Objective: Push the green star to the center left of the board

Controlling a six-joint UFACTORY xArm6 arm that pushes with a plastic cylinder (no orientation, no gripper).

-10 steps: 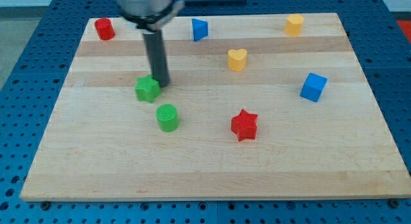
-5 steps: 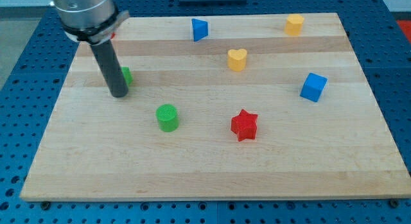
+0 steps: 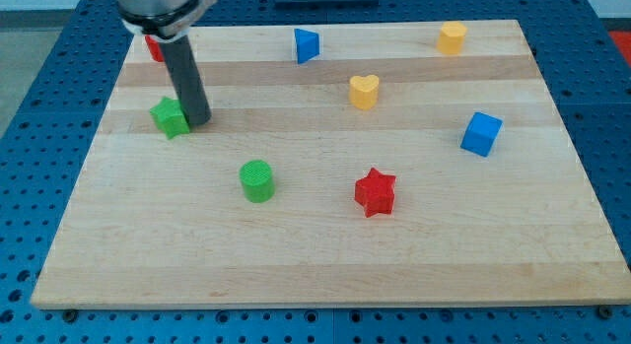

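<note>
Green star (image 3: 171, 117) sat at the board's (image 3: 325, 255) left side, somewhat toward the far edge, near the left border. My tip (image 3: 197, 121) stood just right of it, touching or all but touching its right flank; the dark rod rose from there toward the far-left corner. No gripper was fitted, so there was no open or closed state to tell, only the bare rod end resting at table height.

Behind the rod, at the far-left corner, a red block (image 3: 154, 48) showed only in part, its shape hidden by the arm. A green cylinder (image 3: 256, 179) stood nearer the front and to the right of the star, well apart from it. Farther right, a red star (image 3: 375, 192) lay near the board's middle, slightly toward the near side. A yellow heart (image 3: 364, 91) sat beyond it, toward the far side. A blue block (image 3: 307, 44), wedge-like, stood by the far edge, left of the heart. A yellow block (image 3: 452, 36) sat by the far edge toward the right corner, and a blue cube (image 3: 480, 133) stood at the right side, about mid-depth.
</note>
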